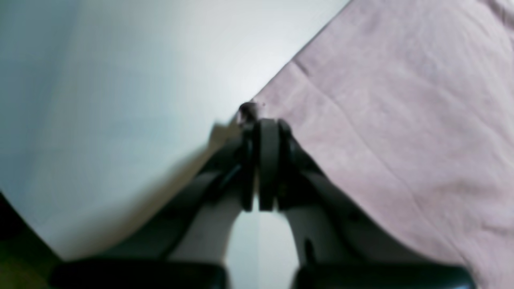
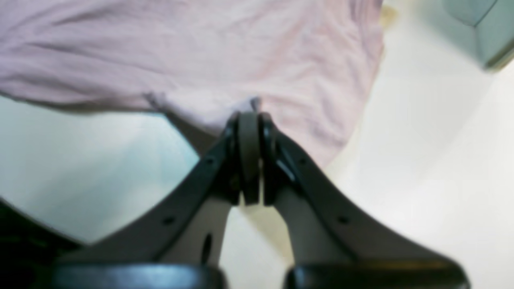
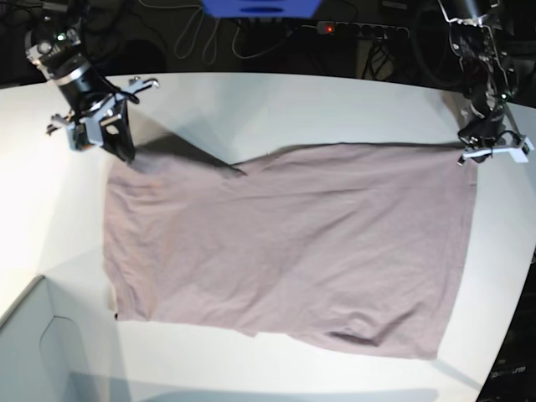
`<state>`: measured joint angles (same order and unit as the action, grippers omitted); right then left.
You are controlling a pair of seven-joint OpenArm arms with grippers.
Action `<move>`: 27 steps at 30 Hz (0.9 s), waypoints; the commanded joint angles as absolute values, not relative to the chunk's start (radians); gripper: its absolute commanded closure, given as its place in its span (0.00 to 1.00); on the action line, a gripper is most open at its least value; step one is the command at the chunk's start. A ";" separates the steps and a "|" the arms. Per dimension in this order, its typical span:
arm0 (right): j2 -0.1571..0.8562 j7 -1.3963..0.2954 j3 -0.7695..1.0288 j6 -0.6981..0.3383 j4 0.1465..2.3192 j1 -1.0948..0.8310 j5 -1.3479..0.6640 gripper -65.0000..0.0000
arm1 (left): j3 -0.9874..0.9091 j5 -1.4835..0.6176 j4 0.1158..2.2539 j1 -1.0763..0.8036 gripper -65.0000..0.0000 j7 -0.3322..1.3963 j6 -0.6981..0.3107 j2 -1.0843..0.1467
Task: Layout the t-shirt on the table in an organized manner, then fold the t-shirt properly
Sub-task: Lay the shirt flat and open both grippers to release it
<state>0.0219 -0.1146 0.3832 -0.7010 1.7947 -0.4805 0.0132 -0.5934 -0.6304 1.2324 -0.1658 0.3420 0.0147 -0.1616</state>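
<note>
Shirt (image 3: 285,251) lies spread mostly flat on the table (image 3: 276,105), both far corners pinched in the clenched left gripper (image 1: 257,120) and right gripper (image 2: 249,114), so laying out looks nearly done and folding is all left.

No lettering, brand mark, number or sign can be read in any of the three views. The t-shirt (image 3: 285,251) shows only plain mauve cloth, with no print or collar label in sight. The white surface (image 3: 276,105) carries no markings. The blue object (image 3: 261,7) at 12 o'clock in the base view, the pale box corner (image 2: 482,32) at 1 o'clock in the right wrist view and the dark gripper parts bear nothing legible; both wrist views are too blurred to yield fine print.
</note>
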 commanded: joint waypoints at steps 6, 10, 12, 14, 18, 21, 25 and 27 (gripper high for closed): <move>0.038 0.027 0.473 -0.698 1.704 -0.544 -0.007 1.00 | -0.595 -0.634 1.259 -0.193 1.00 0.325 0.002 -0.176; 0.036 0.096 0.472 -0.698 1.698 -0.625 -0.007 1.00 | -0.596 -0.634 1.267 -0.214 1.00 0.325 0.002 -0.183; 0.033 0.125 0.470 -0.698 1.693 -0.661 -0.007 1.00 | -0.613 -0.634 1.291 -0.220 1.00 0.326 0.002 -0.183; 0.007 0.143 0.470 -0.698 1.690 -0.687 -0.007 1.00 | -0.648 -0.634 1.313 -0.231 1.00 0.326 0.002 -0.179; -0.008 0.148 0.469 -0.698 1.662 -0.708 -0.007 1.00 | -0.684 -0.634 1.357 -0.249 1.00 0.326 0.002 -0.176; -0.008 0.148 0.469 -0.698 1.623 -0.705 -0.007 1.00 | -0.707 -0.634 1.385 -0.277 1.00 0.326 0.002 -0.176; -0.007 0.148 0.470 -0.698 1.581 -0.700 -0.007 1.00 | -0.708 -0.634 1.376 -0.283 1.00 0.326 0.002 -0.174; -0.007 0.148 0.470 -0.698 1.580 -0.693 -0.007 1.00 | -0.708 -0.634 1.376 -0.285 1.00 0.326 0.002 -0.174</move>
<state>-0.0143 0.1181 0.4641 -0.6994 1.5642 -0.6868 0.0109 -0.7013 -0.6331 1.3582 -0.2863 0.3504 0.0071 -0.1596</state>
